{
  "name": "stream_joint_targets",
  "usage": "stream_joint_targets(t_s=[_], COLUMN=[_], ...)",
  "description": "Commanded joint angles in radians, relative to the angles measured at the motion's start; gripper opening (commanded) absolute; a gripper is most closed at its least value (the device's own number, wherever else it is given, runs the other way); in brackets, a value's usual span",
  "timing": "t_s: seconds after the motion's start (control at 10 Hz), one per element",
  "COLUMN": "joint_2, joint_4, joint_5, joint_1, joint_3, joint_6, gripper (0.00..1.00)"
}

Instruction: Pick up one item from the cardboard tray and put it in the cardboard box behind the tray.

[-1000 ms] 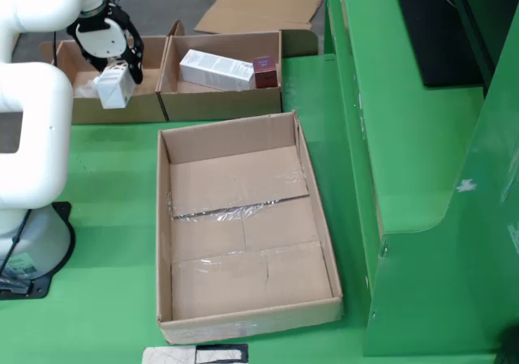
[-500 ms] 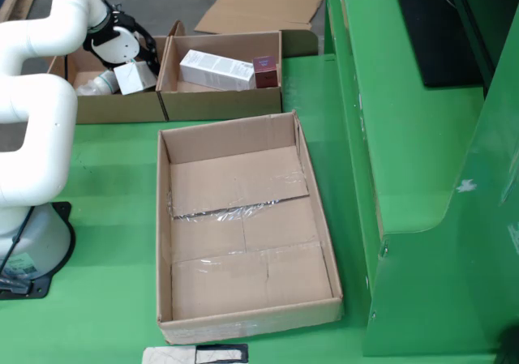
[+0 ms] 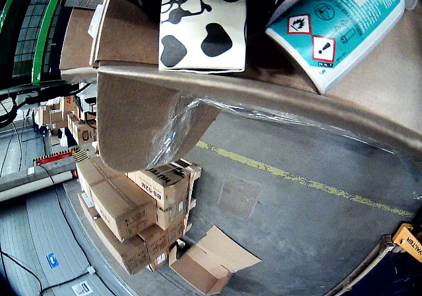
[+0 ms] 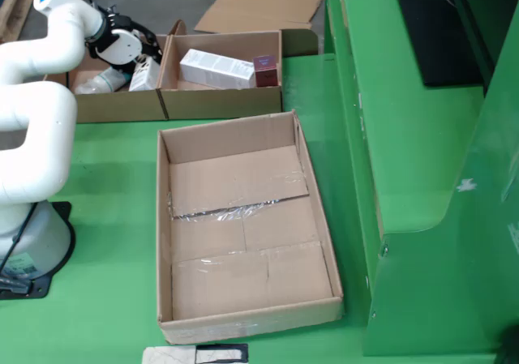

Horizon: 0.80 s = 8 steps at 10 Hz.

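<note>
The big cardboard tray [image 4: 243,234] at frame centre lies empty. In the upper left, the hand [image 4: 134,52] reaches into the left cardboard box [image 4: 113,104], clamped on a cow-patterned carton [image 3: 203,22] (apparently not yet let go); release remains.

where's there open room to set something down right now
The large cardboard tray has a bare floor wall to wall. The right box has hardly any room left of the white carton. The left box is crowded: gripper, bottle.
</note>
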Motion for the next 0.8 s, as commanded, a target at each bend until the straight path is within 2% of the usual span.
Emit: stream_joint_targets(t_s=[0.0,0.1,0.7], joint_2=[0.028,0.028,0.028], joint_4=[0.233,0.233,0.233], joint_5=[-0.046,-0.046,-0.046], joint_1=[-0.010,-0.010,-0.010], joint_3=[0.026,0.026,0.026], joint_6=[-0.016,-0.025,-0.037], gripper=[0.00,0.00,0.60])
